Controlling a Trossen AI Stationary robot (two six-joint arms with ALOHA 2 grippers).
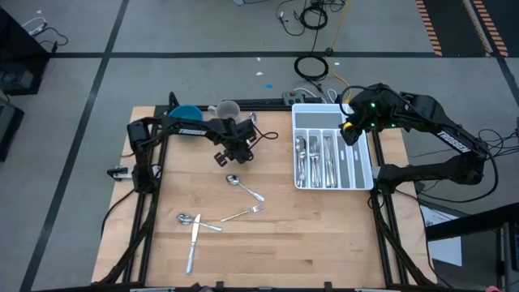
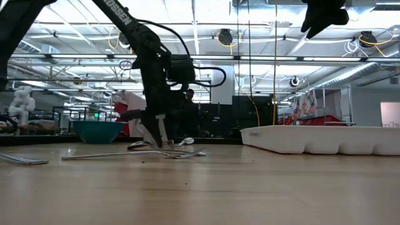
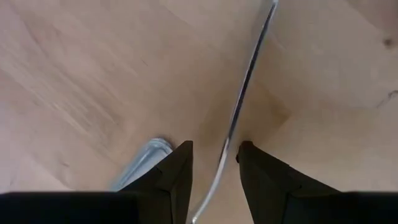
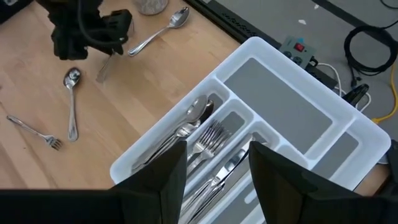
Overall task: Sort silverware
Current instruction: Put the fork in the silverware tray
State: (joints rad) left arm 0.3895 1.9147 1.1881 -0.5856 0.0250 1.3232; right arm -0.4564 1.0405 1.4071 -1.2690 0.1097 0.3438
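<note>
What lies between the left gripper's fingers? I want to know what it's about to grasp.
In the left wrist view, a slim silver utensil handle runs along the wooden table into the gap of the open left gripper.

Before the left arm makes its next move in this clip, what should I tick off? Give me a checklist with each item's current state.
1. Left claw open: ok.
2. Slim shiny silver metal utensil handle lies between its fingers: ok.
3. Which kind of utensil that handle belongs to, and so which slot it goes in: cannot tell.
4. Claw clear of other pieces: not ok. A second flat silver metal piece lies right beside one finger.
5. Right claw open, empty and hovering over the white compartmented plastic tray: ok.
6. Tray has room: ok. The spoons, forks and knives lie in narrow slots and the wide compartment is bare.
</note>
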